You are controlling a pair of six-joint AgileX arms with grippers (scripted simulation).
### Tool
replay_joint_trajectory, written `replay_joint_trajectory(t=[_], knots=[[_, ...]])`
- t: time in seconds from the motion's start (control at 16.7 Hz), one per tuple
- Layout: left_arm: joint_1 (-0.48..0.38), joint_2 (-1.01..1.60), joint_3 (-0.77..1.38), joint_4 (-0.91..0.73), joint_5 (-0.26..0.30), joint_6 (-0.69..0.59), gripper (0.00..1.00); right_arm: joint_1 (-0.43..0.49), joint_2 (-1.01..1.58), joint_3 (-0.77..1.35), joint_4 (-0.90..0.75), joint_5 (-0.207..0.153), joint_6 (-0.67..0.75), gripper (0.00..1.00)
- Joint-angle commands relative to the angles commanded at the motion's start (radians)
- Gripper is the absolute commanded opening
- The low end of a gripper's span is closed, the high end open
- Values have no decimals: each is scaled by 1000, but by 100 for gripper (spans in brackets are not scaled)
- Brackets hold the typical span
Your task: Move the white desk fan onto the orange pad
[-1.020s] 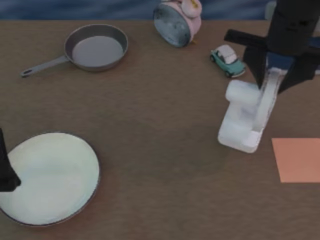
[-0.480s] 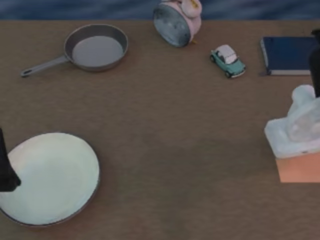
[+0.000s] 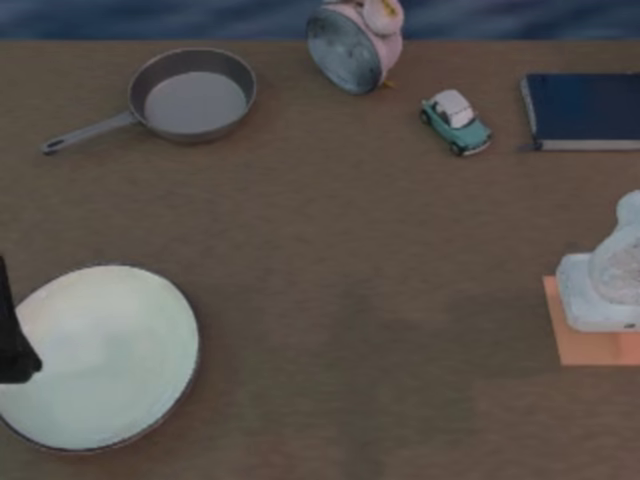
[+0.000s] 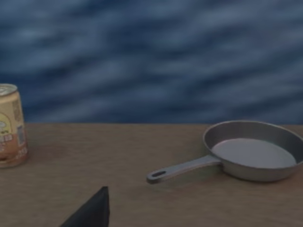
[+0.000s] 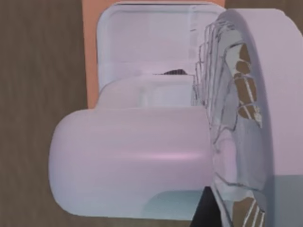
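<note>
The white desk fan [image 3: 603,283] stands upright at the table's right edge, its base on the far part of the orange pad [image 3: 590,350]. In the right wrist view the white desk fan [image 5: 137,156] fills the picture, with the orange pad [image 5: 90,52] showing beside its base. My right gripper is out of the top view. One of its dark fingers [image 5: 204,212] presses against the back of the grille ring, so it is shut on the fan. My left gripper [image 3: 12,345] is parked at the left edge over the plate, one finger [image 4: 94,210] showing.
A large white plate [image 3: 100,355] lies at front left. At the back, from left to right, stand a frying pan [image 3: 190,95], a pink alarm clock [image 3: 355,40], a teal toy car [image 3: 456,121] and a dark blue book [image 3: 583,110]. The left wrist view shows a can [image 4: 9,125].
The fan has travelled right from beside the pad onto it and now sits lower and upright. The right arm has slid out of the top view. The left arm is unmoved.
</note>
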State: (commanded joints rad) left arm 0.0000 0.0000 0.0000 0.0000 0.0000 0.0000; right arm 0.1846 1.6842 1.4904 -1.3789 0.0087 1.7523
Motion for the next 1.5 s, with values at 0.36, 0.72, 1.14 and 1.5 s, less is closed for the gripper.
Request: replay_joint_trajectory(t=[0.36,0.72,1.14,1.5], knots=[[0,0,0,0,0,0,100,-1,9,-80,94,-1,1,0],[0,0,0,0,0,0,100,-1,15,-120,136,0,0,0],[0,0,0,0,0,0,100,-1,15,-120,136,0,0,53],[0,0,0,0,0,0,100,-1,15,-120,136,0,0,98]])
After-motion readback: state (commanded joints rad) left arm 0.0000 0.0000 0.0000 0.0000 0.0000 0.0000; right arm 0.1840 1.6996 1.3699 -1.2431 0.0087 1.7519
